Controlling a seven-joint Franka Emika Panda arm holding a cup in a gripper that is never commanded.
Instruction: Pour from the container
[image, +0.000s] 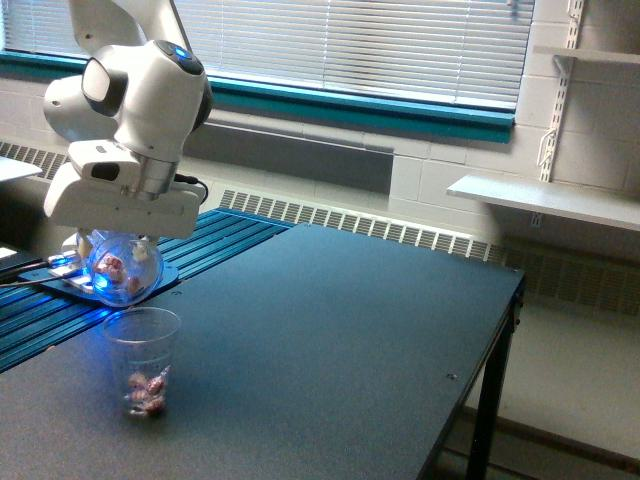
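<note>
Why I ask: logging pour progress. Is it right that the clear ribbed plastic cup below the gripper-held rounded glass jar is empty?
No. The exterior view shows reddish-pink pieces at the bottom of the clear ribbed plastic cup. The rest holds: it stands below the rounded glass jar.
</note>
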